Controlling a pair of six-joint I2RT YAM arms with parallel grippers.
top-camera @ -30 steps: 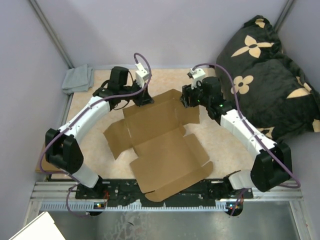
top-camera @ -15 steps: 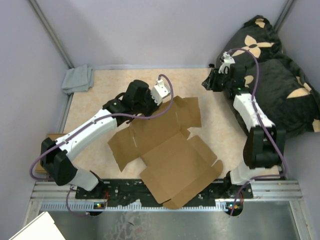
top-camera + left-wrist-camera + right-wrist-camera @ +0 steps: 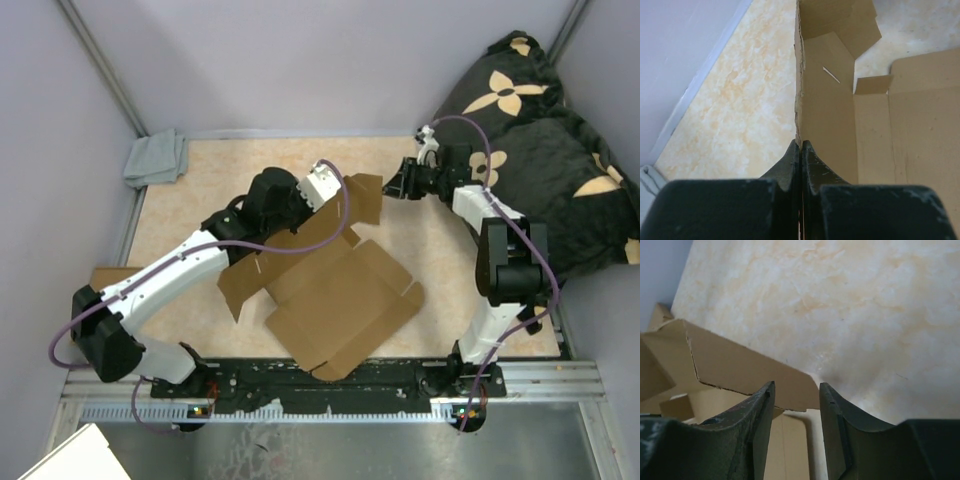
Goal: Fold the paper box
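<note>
The paper box (image 3: 335,295) is a flat brown die-cut sheet in the middle of the table, with its far panel lifted upright. My left gripper (image 3: 322,203) is shut on the top edge of that raised panel. In the left wrist view the panel (image 3: 827,110) runs edge-on straight out from the closed fingertips of my left gripper (image 3: 801,145). My right gripper (image 3: 397,186) is open at the right end of the raised side flap (image 3: 365,200). In the right wrist view the flap's corner (image 3: 747,372) sits between the spread fingers of my right gripper (image 3: 796,390), and I cannot tell whether they touch it.
A grey folded cloth (image 3: 157,158) lies at the far left corner. A black cushion with tan flowers (image 3: 545,150) fills the right side beyond the table. A small brown scrap (image 3: 103,276) lies at the left edge. Grey walls close off the back and the left.
The right arm swung back from the cushion side to the flap's right end. The left gripper raised the far panel more upright, and the box slid a little toward the left.
</note>
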